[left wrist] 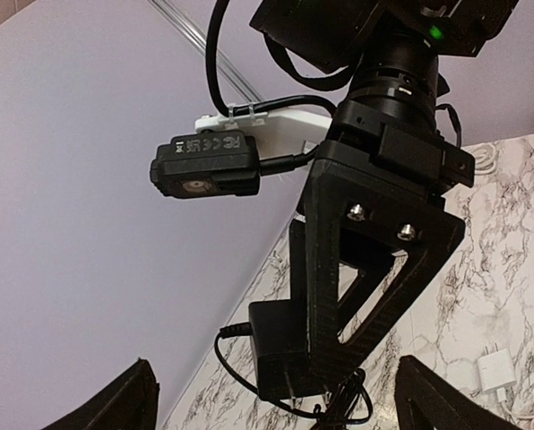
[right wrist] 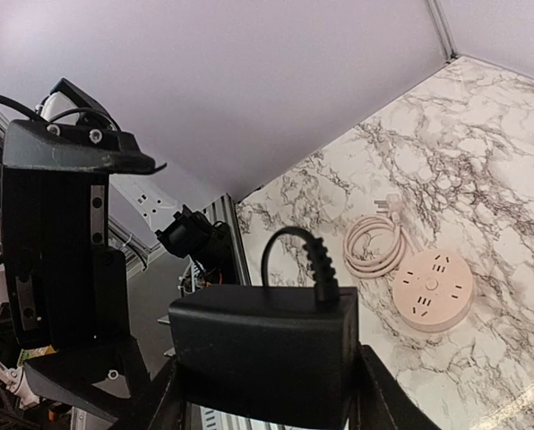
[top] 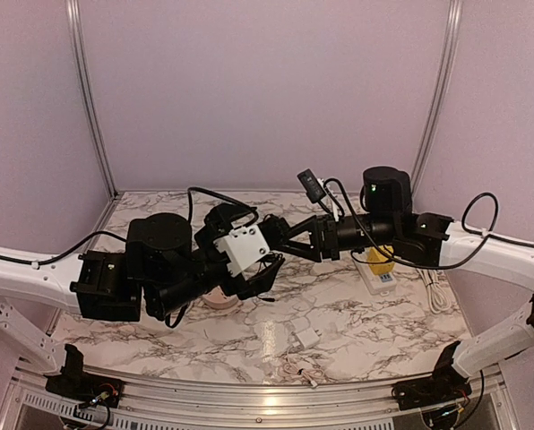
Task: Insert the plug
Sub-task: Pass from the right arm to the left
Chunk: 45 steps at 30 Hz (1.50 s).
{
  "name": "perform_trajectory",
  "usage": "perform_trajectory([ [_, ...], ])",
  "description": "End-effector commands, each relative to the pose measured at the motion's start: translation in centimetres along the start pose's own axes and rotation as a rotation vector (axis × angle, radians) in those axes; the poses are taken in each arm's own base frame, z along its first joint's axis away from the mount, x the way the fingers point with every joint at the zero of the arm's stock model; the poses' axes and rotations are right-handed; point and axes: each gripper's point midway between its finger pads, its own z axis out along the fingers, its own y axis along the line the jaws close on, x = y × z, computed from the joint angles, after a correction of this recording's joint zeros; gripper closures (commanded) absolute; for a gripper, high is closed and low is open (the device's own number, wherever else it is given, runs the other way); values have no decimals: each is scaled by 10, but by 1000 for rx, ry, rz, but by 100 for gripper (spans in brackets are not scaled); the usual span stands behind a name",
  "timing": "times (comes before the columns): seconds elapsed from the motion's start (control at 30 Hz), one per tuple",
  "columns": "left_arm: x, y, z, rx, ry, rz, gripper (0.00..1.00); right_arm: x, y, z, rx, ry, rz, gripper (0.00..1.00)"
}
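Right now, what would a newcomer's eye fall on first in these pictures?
The two arms meet in mid-air over the marble table: the right gripper is shut on a black power adapter, facing the wide-open left gripper. On the table, a round pinkish socket hub lies next to a coiled pale cable, and a white power strip lies under the right arm.

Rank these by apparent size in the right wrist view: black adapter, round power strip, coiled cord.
1. The black adapter looks largest, though it is nearest the camera.
2. The round power strip and the coiled cord look about alike, so they are not ranked.
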Motion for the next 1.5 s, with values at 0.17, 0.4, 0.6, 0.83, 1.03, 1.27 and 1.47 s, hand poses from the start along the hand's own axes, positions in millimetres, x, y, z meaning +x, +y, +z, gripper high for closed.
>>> perform_trajectory([
  [0.17,-4,30,-17,-45,-16,-72,7,-34,9,0,2,-62,-63,60],
  [0.4,-10,42,-25,-53,-43,-94,7,-39,9,2,15,-62,-52,60],
  [0.6,-9,41,-29,-36,-53,-112,6,-37,6,3,28,-57,-56,60],
  [0.83,-5,34,-30,-6,-58,-107,3,-37,7,5,19,-53,-62,60],
  [1.03,2,26,-30,16,-51,-71,2,-34,9,1,22,-56,-64,60],
  [1.27,5,21,-23,42,-43,-44,3,-35,14,-4,12,-62,-65,60],
  [1.47,11,17,-8,66,-11,-5,7,-36,20,-6,-7,-65,-63,60],
])
